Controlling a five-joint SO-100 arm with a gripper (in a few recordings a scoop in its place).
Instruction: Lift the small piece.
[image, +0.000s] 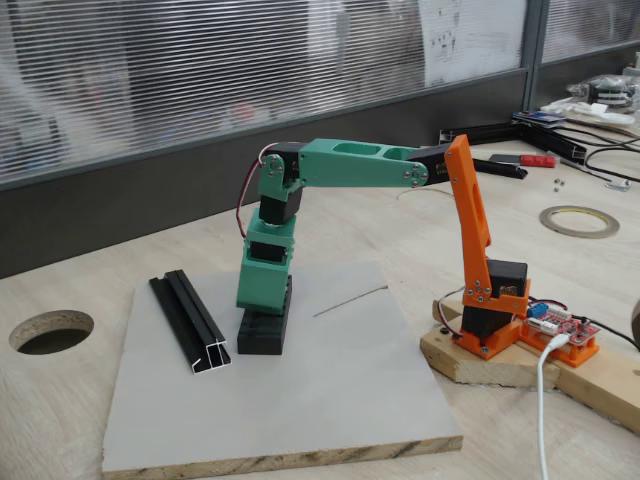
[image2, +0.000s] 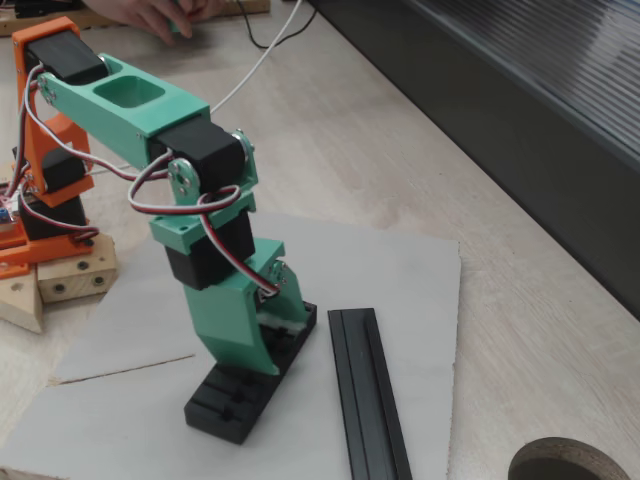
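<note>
The end effector (image2: 262, 345) is down on the black block (image2: 250, 385), reaching for the small piece. I cannot tell its grip. Next: close the gripper.

Even soft daylight, faint shadows, slightly soft focus

In a fixed view the claw (image: 262, 322) hangs directly over the black ribbed block (image: 264, 330), which fills the space beneath it. At its 9 o'clock the long black rail (image: 190, 322) bars that side. From 3 to 6 o'clock the grey board (image: 330, 390) lies open.
</note>
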